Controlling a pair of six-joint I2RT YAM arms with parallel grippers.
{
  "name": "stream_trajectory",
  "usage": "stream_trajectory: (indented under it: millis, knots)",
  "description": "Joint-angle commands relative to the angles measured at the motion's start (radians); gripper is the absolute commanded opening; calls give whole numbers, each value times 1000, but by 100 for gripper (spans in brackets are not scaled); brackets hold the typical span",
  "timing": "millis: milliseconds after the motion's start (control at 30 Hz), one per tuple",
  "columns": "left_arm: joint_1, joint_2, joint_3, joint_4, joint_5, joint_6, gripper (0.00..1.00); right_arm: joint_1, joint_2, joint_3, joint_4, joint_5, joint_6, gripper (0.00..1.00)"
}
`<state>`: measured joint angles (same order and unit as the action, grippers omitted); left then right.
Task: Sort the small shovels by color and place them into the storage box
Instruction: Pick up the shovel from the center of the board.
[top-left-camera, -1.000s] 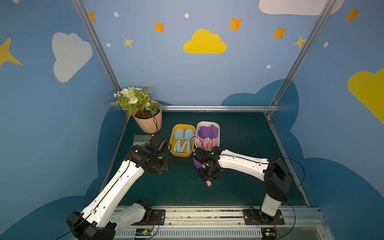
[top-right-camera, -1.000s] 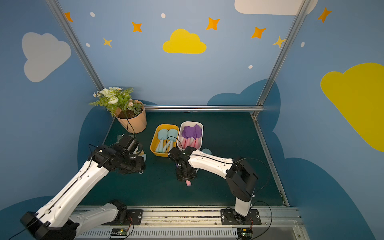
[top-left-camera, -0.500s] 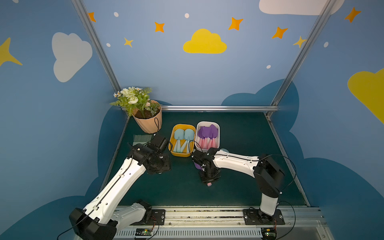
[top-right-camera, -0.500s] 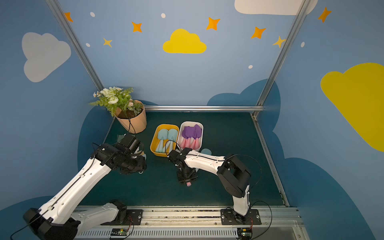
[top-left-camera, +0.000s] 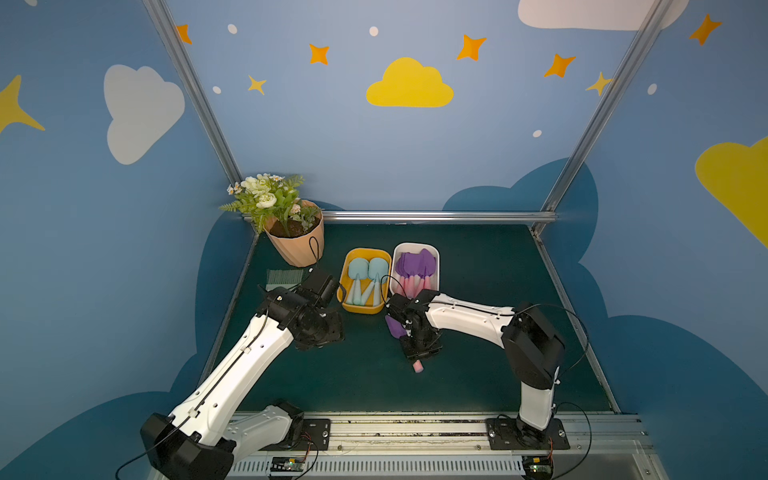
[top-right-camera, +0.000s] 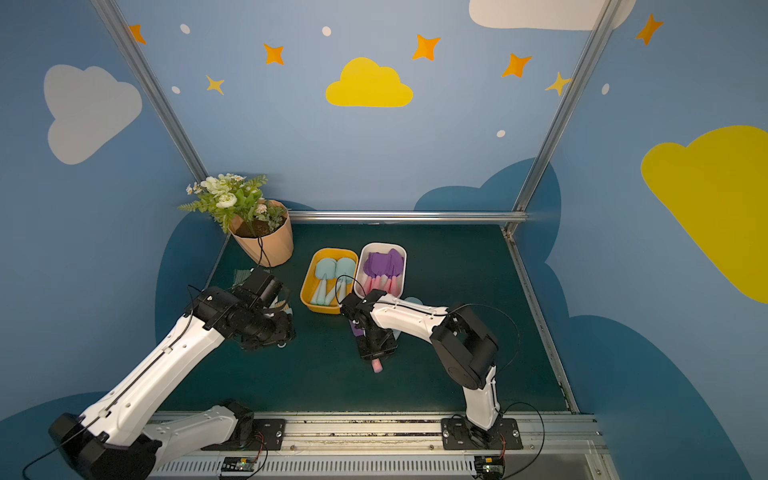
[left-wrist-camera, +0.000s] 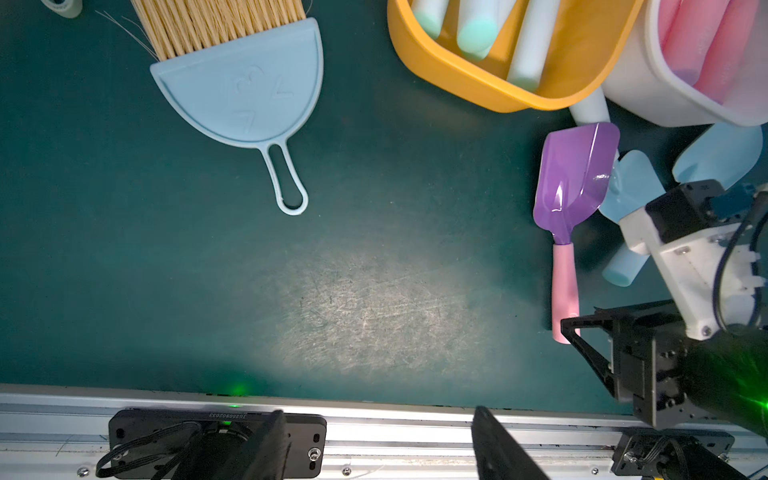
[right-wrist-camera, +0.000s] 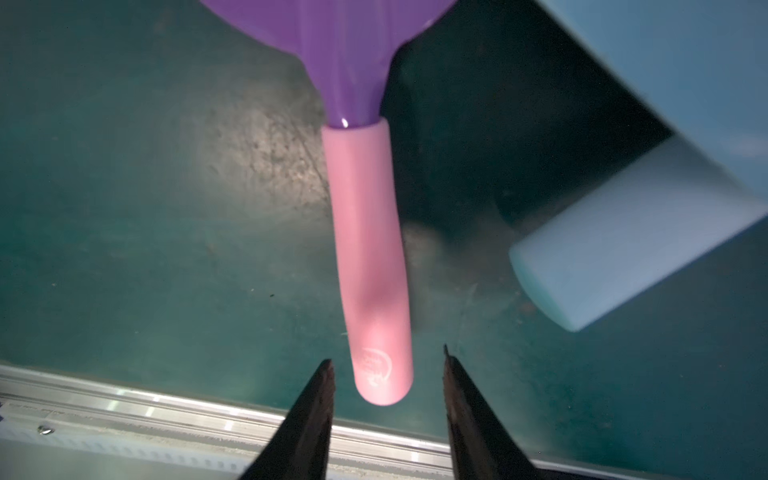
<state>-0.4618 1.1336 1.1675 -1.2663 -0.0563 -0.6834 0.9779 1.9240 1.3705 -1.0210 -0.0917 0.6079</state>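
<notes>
One purple shovel (left-wrist-camera: 571, 183) lies on the mat (left-wrist-camera: 208, 270), handle (right-wrist-camera: 368, 249) pointing at the front rail (left-wrist-camera: 374, 432). Right pincer (right-wrist-camera: 386, 361) is over the handle tip, spread, not pinching yet. Left pincer (left-wrist-camera: 378, 411) is spread, empty, farther off. Yellow tub (top-left-camera: 353, 308) holds blue shovels (top-left-camera: 361, 282); white tub (top-left-camera: 415, 246) holds purple ones (top-left-camera: 415, 266).

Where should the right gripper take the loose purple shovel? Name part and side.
Its pink handle, near the free end, from straight above: the purple shovel lies flat, handle slim and round between the right gripper's open jaws; a pale blue shovel lies beside.
</notes>
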Motion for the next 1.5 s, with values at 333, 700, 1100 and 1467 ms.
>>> stream_trajectory:
  millis: [333,700,1100,1467]
  knots:
    - [-5,-3,-8,-18,4,-4,74,-8,58,18,6,-26,-7,45]
    - [-5,-8,-12,-21,-5,-3,86,0,69,3,22,-44,1,37]
    - [-5,-14,-10,-22,-10,-4,88,12,52,-6,17,-41,9,12]
    - [-6,-19,-10,-24,-14,-5,88,58,12,27,-30,-64,-36,6]
